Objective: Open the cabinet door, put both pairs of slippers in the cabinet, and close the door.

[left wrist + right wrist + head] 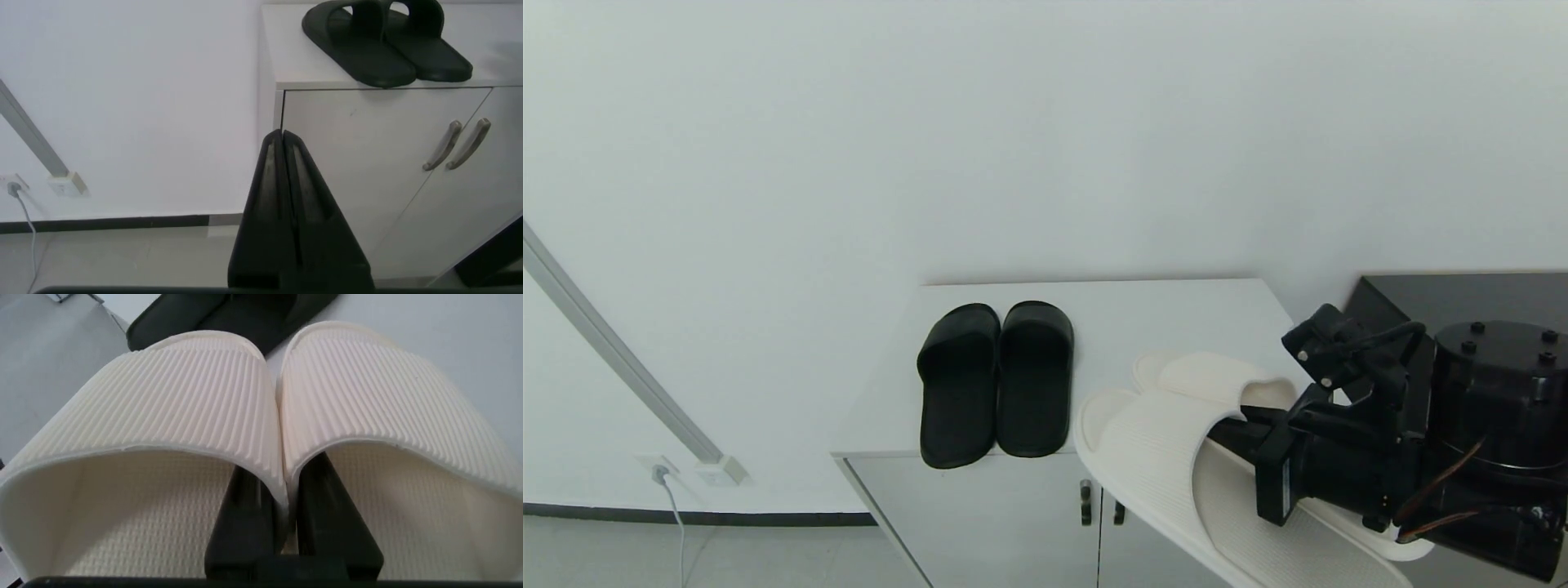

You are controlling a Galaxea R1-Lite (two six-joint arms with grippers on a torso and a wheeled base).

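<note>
A: where's the ribbed white foam slipper pair (1152, 441)?

B: right tool (283, 486) is pinching their inner walls, over the right edge of the white cabinet (980, 523). Doors shut. The free left tool (283, 140), pressed together, looks better placed for the metal door handles (445, 145)

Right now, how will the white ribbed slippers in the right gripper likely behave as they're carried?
The white ribbed slippers probably are light: the right gripper holds both by their adjoining straps alone. Their soles look fairly stiff, extending past the gripper without visible sag. Pinched only at the straps, one could slip or swing if jolted.
</note>
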